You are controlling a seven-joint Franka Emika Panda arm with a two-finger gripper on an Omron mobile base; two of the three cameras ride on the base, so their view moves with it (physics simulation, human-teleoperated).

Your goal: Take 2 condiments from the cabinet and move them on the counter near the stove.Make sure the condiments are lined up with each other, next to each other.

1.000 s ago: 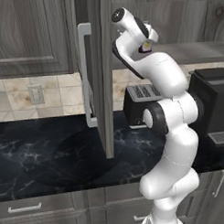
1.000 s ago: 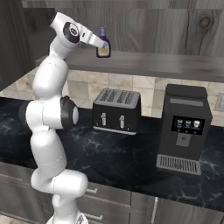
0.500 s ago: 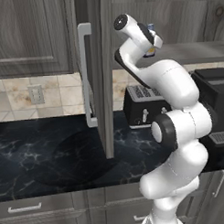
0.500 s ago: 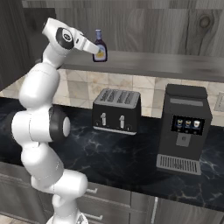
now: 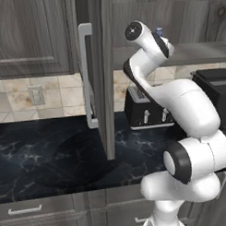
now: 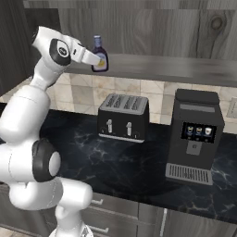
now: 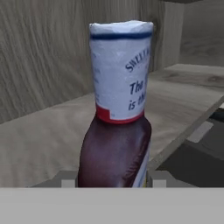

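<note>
My gripper is shut on a dark brown bottle with a pale blue cap and yellow label, one of the condiments. I hold it upright by its lower body at the front edge of the cabinet's grey shelf. In the hand view the bottle stands close and central, with the gripper closed on both sides of its base. Its blue cap peeks over my hand beside the open cabinet door. The black marble counter lies below. The stove is out of view.
A black toaster stands on the counter under the shelf, a black coffee machine to its right. The open door's silver bar handle hangs left of my arm. Grey drawer fronts run below the counter.
My arm has folded and drawn the held bottle back toward me and a little lower. The grip on the bottle is unchanged.
</note>
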